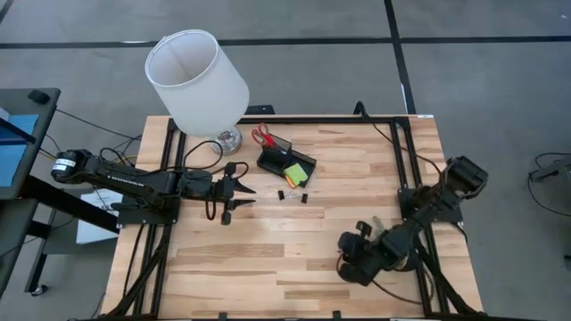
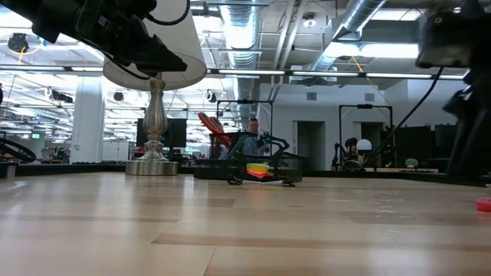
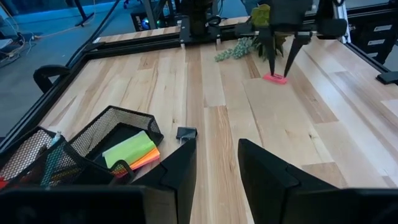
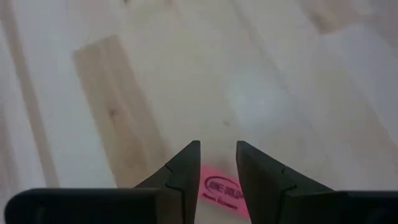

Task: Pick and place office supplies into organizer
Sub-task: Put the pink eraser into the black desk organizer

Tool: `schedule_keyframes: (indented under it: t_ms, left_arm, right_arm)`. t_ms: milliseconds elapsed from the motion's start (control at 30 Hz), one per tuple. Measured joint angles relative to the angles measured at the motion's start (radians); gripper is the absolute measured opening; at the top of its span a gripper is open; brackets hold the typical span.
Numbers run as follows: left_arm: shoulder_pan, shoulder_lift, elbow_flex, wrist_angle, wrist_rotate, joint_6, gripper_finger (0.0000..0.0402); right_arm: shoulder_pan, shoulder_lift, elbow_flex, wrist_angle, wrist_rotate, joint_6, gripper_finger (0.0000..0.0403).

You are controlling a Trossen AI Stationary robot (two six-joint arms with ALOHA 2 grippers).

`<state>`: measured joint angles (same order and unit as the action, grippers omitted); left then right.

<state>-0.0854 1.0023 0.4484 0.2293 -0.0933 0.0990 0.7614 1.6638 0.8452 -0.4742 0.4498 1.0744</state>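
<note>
Two arms share your worktop (image 1: 268,259), a pale plank surface inside a black frame. Your largest item is the white-shaded lamp (image 1: 196,78), standing at the far left corner. Your left arm reaches in from the left edge, and its hand (image 1: 247,198) hovers above the boards just left of the organizer, fingers (image 3: 180,174) spread with a clear gap between them and nothing pinched. Your right arm comes in from the right edge and bends down toward the near right part of the worktop; its hand (image 4: 217,163) points at the boards with fingers a little apart, holding the small pink-red piece (image 4: 222,186) between the tips.

Your organizer (image 1: 285,163), black mesh, sits near the far edge around the middle, beside the lamp base. The red-handled scissors (image 1: 262,135) stand in its upright cup section. The lime-green sticky-note pad (image 1: 297,174) lies in its low tray over an orange pad. You can see tiny black clips (image 1: 292,195) loose on the boards just in front of the organizer. A small green plant (image 3: 235,50) lies near the right arm.
</note>
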Motion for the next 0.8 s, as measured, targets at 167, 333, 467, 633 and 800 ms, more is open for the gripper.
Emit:
schedule_keyframes:
  t_ms: [167, 333, 467, 633, 800]
  left_arm:
    - [0.0, 0.0, 0.0, -0.007, 0.013, -0.01, 0.0112]
    - [0.0, 0.0, 0.0, -0.008, 0.033, -0.014, 0.0112]
    - [0.0, 0.0, 0.0, -0.005, 0.033, -0.015, 0.0112]
    - [0.0, 0.0, 0.0, -0.004, 0.033, -0.027, 0.0112]
    - [0.0, 0.0, 0.0, -0.013, 0.034, -0.035, 0.0112]
  right_arm:
    - [-0.051, 0.0, 0.0, 0.02, -0.147, -0.171, 0.0106]
    - [-0.095, -0.001, 0.001, 0.008, -0.294, -0.259, 0.013]
    - [-0.124, -0.003, 0.004, -0.001, -0.368, -0.375, 0.0157]
    - [-0.15, -0.002, 0.019, -0.039, -0.377, -0.6, 0.0187]
    - [-0.172, -0.001, 0.022, -0.095, -0.373, -0.755, 0.0206]
